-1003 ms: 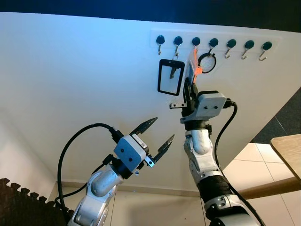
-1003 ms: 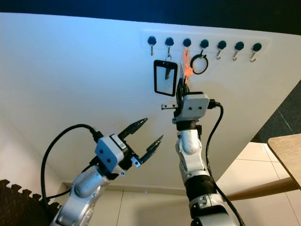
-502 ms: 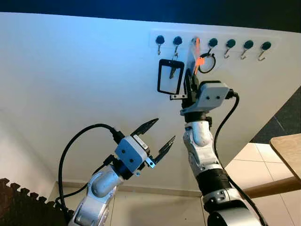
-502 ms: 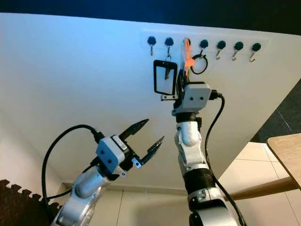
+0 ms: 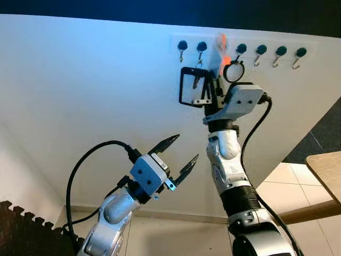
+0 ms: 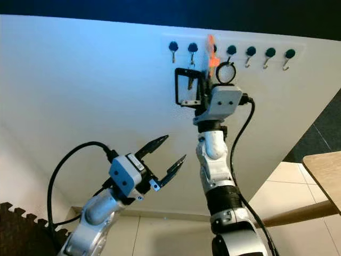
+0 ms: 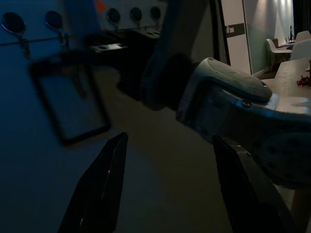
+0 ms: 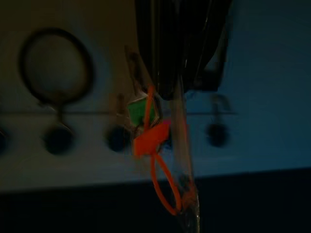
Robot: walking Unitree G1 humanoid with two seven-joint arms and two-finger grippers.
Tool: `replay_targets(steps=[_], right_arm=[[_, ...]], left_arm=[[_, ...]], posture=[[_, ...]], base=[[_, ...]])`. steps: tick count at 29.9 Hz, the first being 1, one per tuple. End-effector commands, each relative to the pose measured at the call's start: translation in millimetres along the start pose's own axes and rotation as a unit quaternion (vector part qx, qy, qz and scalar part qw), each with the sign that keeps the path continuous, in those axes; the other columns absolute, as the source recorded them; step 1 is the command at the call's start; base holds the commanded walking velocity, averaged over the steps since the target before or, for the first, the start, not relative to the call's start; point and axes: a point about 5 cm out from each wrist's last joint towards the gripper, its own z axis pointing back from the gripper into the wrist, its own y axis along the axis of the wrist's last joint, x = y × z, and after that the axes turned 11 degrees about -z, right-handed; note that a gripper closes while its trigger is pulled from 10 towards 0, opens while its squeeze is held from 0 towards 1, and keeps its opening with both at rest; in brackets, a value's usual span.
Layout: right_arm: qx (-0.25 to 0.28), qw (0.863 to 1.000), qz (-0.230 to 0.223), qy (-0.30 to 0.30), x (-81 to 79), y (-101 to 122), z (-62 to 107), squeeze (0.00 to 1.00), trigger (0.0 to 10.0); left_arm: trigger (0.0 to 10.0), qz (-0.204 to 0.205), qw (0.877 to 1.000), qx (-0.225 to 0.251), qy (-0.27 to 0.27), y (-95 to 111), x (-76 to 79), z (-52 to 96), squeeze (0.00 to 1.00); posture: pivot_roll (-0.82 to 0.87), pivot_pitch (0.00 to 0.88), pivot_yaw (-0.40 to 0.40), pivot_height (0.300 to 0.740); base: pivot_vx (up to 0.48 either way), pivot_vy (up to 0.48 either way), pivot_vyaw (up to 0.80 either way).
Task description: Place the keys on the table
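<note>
Up at the hook rail (image 5: 242, 49) on the white wall (image 5: 80, 96), right gripper (image 5: 217, 88) fingers pinched on the keys (image 8: 154, 131) with orange tag, at the third hook, between the black frame (image 5: 192, 88) and ring (image 5: 233, 71). Left gripper (image 5: 180, 153) lower, fingers spread, holding nothing. Wooden table (image 5: 325, 173) far right.

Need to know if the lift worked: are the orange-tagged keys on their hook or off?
Off. Right gripper is shut on the keys, raised level with the hooks.

Right pincer (image 5: 217, 80) with orange-tagged keys (image 5: 222, 49) higher, up at the hooks (image 5: 241, 49).
</note>
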Motion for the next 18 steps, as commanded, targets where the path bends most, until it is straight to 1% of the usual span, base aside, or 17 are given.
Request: replay_targets(steps=[1, 6, 7, 9, 10, 12, 13, 16, 18], right_arm=[[0.001, 1.0, 0.008, 0.024, -5.9, 0, 5.9, 0.0, 10.0], [-0.008, 0.999, 0.017, 0.035, -8.1, -6, 20.1, 0.0, 10.0], [-0.008, 0.999, 0.017, 0.035, -8.1, -6, 20.1, 0.0, 10.0], [-0.012, 0.999, 0.025, 0.034, -6.4, -7, 27.7, 0.0, 10.0], [-0.012, 0.999, 0.025, 0.034, -6.4, -7, 27.7, 0.0, 10.0], [-0.022, 0.999, 0.034, 0.027, -2.8, -10, 38.6, 0.0, 10.0], [-0.022, 0.999, 0.034, 0.027, -2.8, -10, 38.6, 0.0, 10.0], [-0.046, 0.998, 0.046, 0.011, 4.5, -16, 57.2, 0.0, 10.0], [-0.076, 0.996, 0.056, 0.001, 11.2, -24, 74.6, 0.0, 10.0]], left_arm=[[10.0, -0.008, 1.0, -0.001, -0.01, 1, 2.5, 2.0, 0.0], [10.0, -0.007, 1.0, -0.003, -0.009, 0, 2.6, 3.0, 0.0], [10.0, -0.007, 1.0, -0.003, -0.009, 0, 2.6, 3.0, 0.0], [10.0, -0.006, 1.0, -0.005, -0.008, -1, 2.9, 4.0, 0.0], [10.0, -0.006, 1.0, -0.005, -0.008, -1, 2.9, 4.0, 0.0], [10.0, -0.004, 1.0, -0.01, -0.004, -2, 2.4, 5.7, 0.0], [10.0, -0.004, 1.0, -0.01, -0.004, -2, 2.4, 5.7, 0.0], [10.0, 0.004, 1.0, -0.023, 0.015, -8, 0.6, 10.5, 0.0], [10.0, 0.012, 0.998, -0.047, 0.041, -17, -2.0, 19.8, 0.0]], posture=[[0.08, 0.085, -0.052, 0.74], [0.08, 0.09, -0.052, 0.74], [0.08, 0.09, -0.052, 0.74], [0.08, 0.092, -0.053, 0.74], [0.08, 0.092, -0.053, 0.74], [0.08, 0.097, -0.054, 0.74], [0.08, 0.097, -0.054, 0.74], [0.08, 0.098, -0.055, 0.74], [0.07, 0.102, -0.051, 0.74]], base=[[0.0, 0.0, 0.0], [0.0, 0.0, 0.0], [0.0, 0.0, 0.0], [0.0, 0.0, 0.0], [0.0, 0.0, 0.0], [0.0, 0.0, 0.0], [0.0, 0.0, 0.0], [0.0, 0.0, 0.0], [0.0, 0.0, 0.0]])
